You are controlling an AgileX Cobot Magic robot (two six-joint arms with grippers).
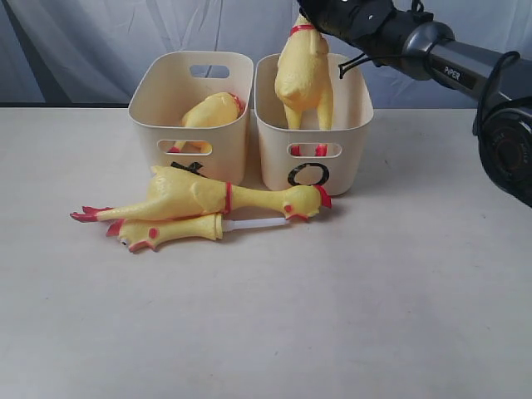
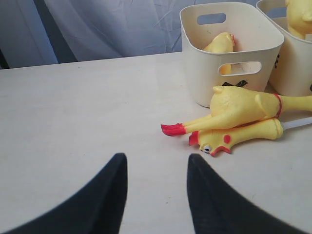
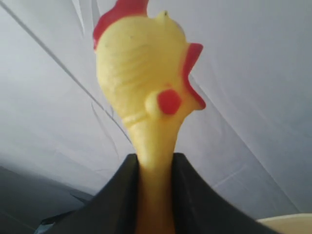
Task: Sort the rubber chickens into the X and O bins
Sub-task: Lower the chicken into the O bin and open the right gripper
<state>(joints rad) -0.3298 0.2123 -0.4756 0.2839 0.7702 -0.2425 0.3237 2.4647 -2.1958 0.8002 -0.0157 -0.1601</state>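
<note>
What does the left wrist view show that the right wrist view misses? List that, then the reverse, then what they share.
Left wrist only: the open left gripper over the table, a large yellow rubber chicken and a small white-stemmed one lying side by side, and the cream plastic X tub with another chicken inside.
Right wrist only: the red-combed head of the held yellow chicken, its neck clamped in the right gripper.
Both: part of that held chicken, the cream O tub and the pale curtain.
</note>
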